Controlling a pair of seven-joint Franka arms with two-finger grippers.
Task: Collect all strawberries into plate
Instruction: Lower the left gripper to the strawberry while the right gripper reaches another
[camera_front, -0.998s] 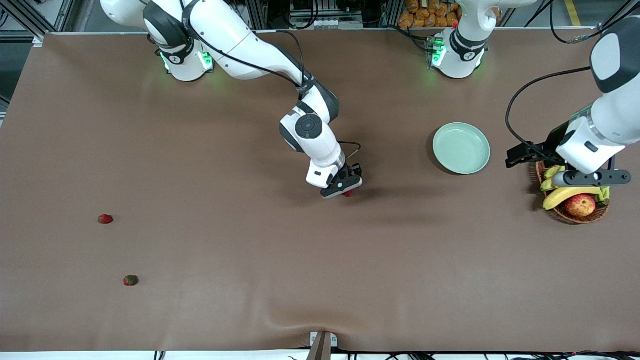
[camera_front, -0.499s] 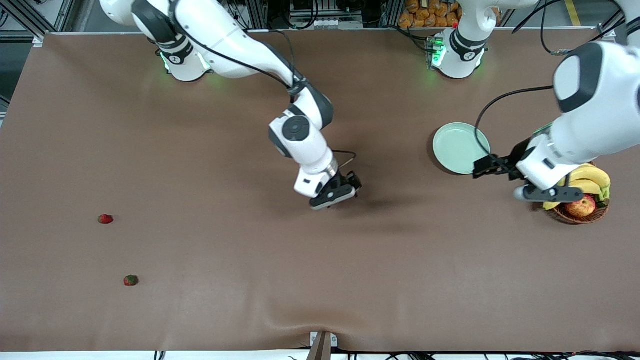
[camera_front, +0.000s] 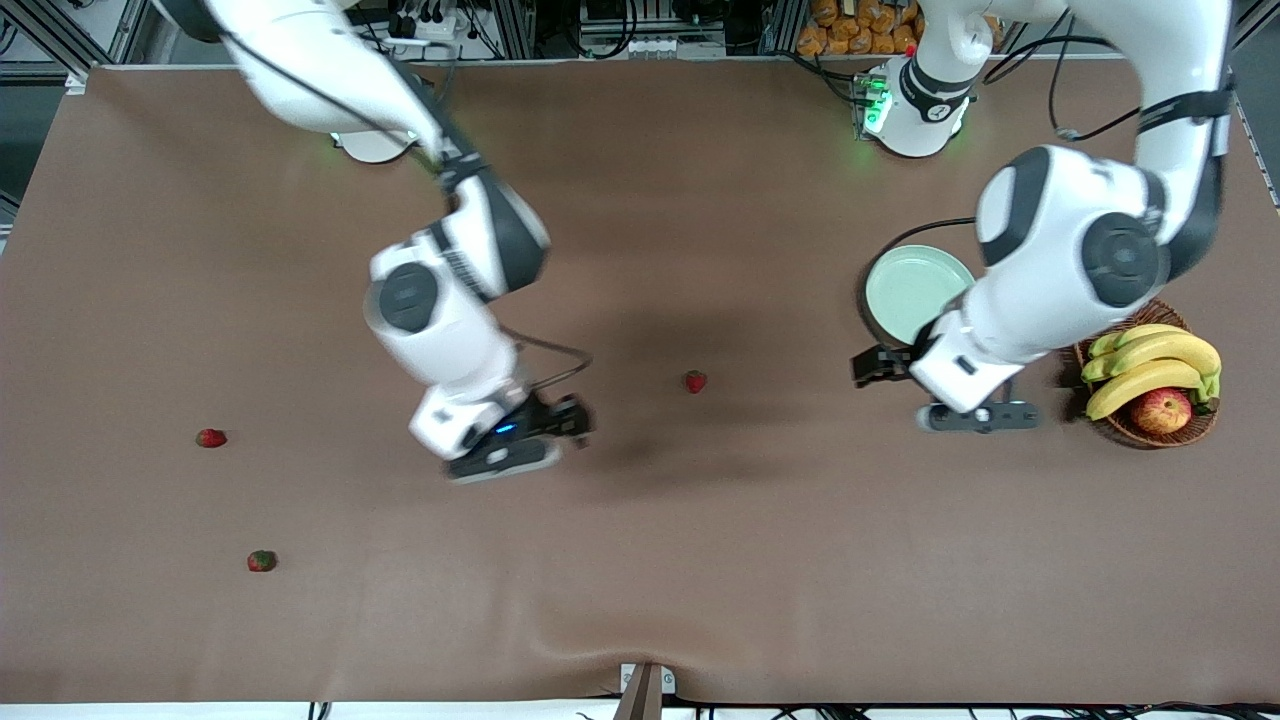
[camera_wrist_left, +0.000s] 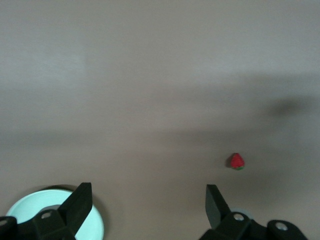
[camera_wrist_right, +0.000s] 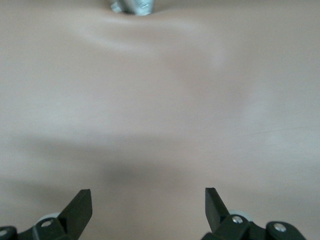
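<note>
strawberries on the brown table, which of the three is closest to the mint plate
The small red strawberry lying alone mid-table is closest to the pale mint-green round plate; the other two strawberries lie toward the right arm's end.

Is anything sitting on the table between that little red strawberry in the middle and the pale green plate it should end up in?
No. Only bare brown tabletop lies between the strawberry and the plate. The open left gripper hangs above that stretch.
</note>
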